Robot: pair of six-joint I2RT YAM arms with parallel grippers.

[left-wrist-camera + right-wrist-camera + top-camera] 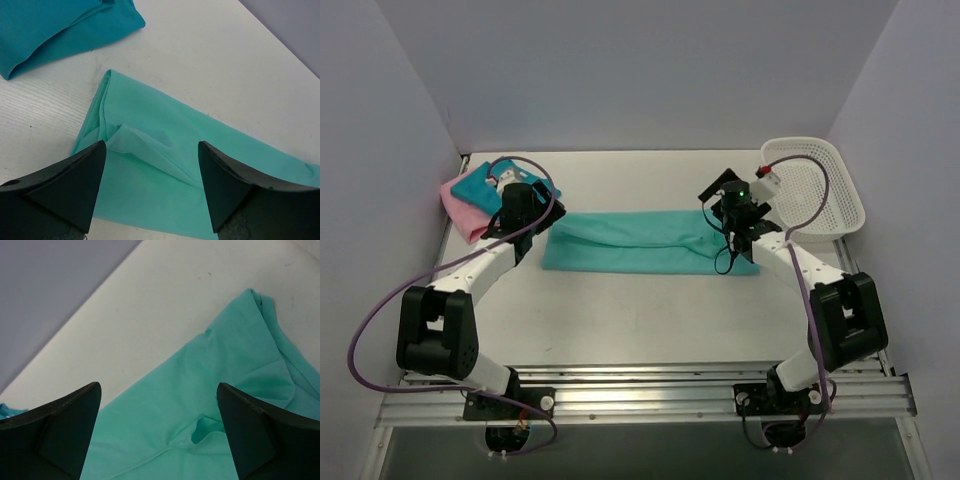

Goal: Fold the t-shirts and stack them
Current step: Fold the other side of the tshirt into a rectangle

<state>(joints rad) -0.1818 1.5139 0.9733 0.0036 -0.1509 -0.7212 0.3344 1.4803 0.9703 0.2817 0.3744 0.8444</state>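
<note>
The light sea-green t-shirt [640,241] lies folded into a long strip across the middle of the table. My left gripper [520,215] is open above its left end [150,155]. My right gripper [740,225] is open above its right end [200,405]. Neither holds cloth. The darker teal-blue t-shirt [485,185] lies folded on the pink t-shirt [463,212] at the back left. The teal-blue one also shows at the top left of the left wrist view [55,30].
A white mesh basket [815,185] stands at the back right, beside the right arm. Grey walls close the table at the left, back and right.
</note>
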